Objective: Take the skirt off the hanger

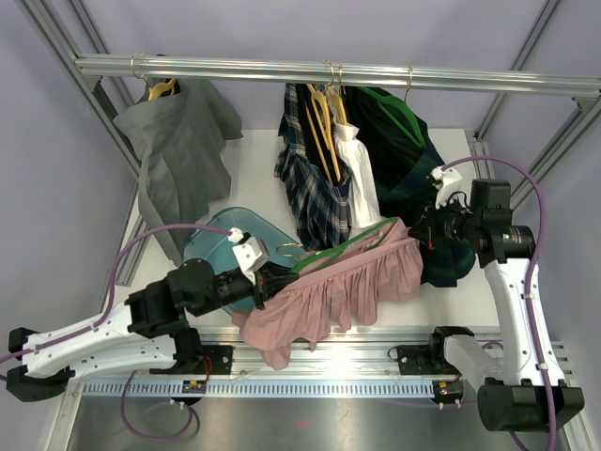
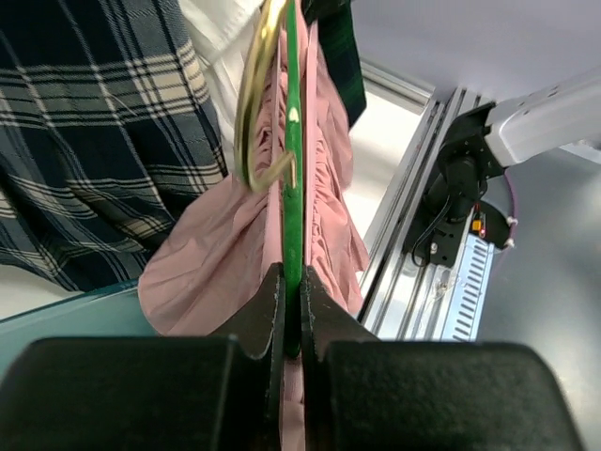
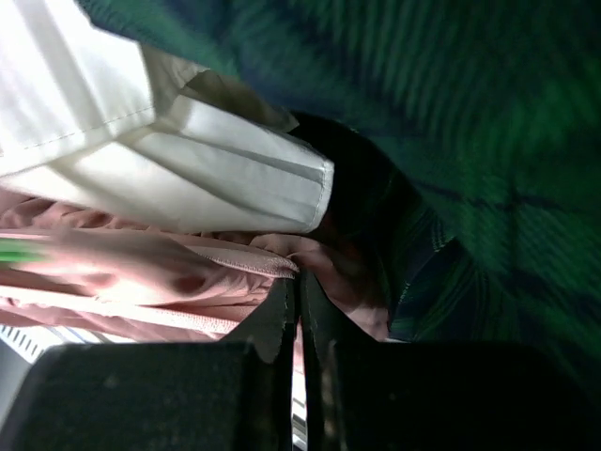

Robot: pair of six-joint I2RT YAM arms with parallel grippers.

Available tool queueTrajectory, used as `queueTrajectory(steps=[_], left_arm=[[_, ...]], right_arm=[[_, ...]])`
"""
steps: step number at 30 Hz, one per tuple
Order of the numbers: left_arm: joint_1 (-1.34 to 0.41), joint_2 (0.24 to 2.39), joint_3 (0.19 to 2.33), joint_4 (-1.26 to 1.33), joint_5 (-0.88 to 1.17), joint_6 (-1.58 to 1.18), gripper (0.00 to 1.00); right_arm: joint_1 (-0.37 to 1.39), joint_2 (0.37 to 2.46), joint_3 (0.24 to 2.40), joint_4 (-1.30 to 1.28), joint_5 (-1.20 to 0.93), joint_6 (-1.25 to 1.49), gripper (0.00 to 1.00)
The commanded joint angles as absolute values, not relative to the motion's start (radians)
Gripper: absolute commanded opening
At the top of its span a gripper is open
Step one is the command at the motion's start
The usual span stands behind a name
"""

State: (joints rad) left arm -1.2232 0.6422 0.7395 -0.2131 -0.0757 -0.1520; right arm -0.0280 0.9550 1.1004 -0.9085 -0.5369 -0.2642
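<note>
Top external, left hand (image 1: 272, 282) pinching hanger (image 1: 343, 249), right hand (image 1: 420, 233) pinching pink skirt (image 1: 357, 282)

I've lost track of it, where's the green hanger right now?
Top view, near centre: the green hanger runs along the waistband of the pink skirt, just below the hanging navy plaid garment, its left end clamped in the left gripper.

lab test rig: aluminium frame (image 1: 310, 68), bolted robot arms (image 1: 103, 338).

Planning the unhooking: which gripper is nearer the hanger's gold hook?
Left. The left gripper clamps the green hanger right beside its gold hook; the right gripper pinches the pink skirt, farther away.
</note>
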Motion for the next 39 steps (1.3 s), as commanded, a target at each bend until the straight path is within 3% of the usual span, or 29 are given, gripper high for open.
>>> queueTrajectory(steps=[1, 7, 17, 18, 20, 22, 23, 30, 35, 39], left_arm=[[-1.230, 0.548, 0.753, -0.256, -0.091, -0.129, 0.00], [-1.232, 0.571, 0.729, -0.213, -0.097, -0.143, 0.00], [-1.229, 0.808, 0.758, 0.026, -0.170, -0.127, 0.00], [-1.229, 0.837, 0.767, 0.026, -0.184, -0.117, 0.00], [-1.226, 0.860, 0.791, 0.023, -0.209, -0.112, 0.00], [-1.212, 0.902, 0.808, 0.008, -0.219, -0.118, 0.00], [-1.209, 0.919, 0.824, 0.002, -0.218, -0.118, 0.00], [-1.203, 0.989, 0.870, -0.087, -0.166, -0.112, 0.00], [-1.201, 1.022, 0.903, -0.167, -0.068, -0.040, 0.00], [-1.203, 1.057, 0.963, -0.242, -0.006, 0.058, 0.00]], right_arm=[[-0.101, 0.982, 1.095, -0.733, -0.256, -0.328, 0.00], [-0.106, 1.005, 1.108, -0.770, -0.434, -0.344, 0.00], [-0.106, 0.922, 1.057, -0.845, -0.736, -0.483, 0.00], [-0.106, 0.895, 1.061, -0.854, -0.748, -0.523, 0.03], [-0.106, 0.870, 1.069, -0.888, -0.776, -0.551, 0.29], [-0.106, 0.845, 1.075, -0.911, -0.778, -0.580, 0.63], [-0.106, 0.841, 1.078, -0.939, -0.769, -0.590, 0.76], [-0.106, 0.838, 1.133, -1.247, -0.819, -0.903, 0.83], [-0.106, 0.845, 1.202, -1.639, -1.012, -1.452, 0.86], [-0.075, 0.847, 1.233, -1.641, -1.052, -1.502, 0.88]])
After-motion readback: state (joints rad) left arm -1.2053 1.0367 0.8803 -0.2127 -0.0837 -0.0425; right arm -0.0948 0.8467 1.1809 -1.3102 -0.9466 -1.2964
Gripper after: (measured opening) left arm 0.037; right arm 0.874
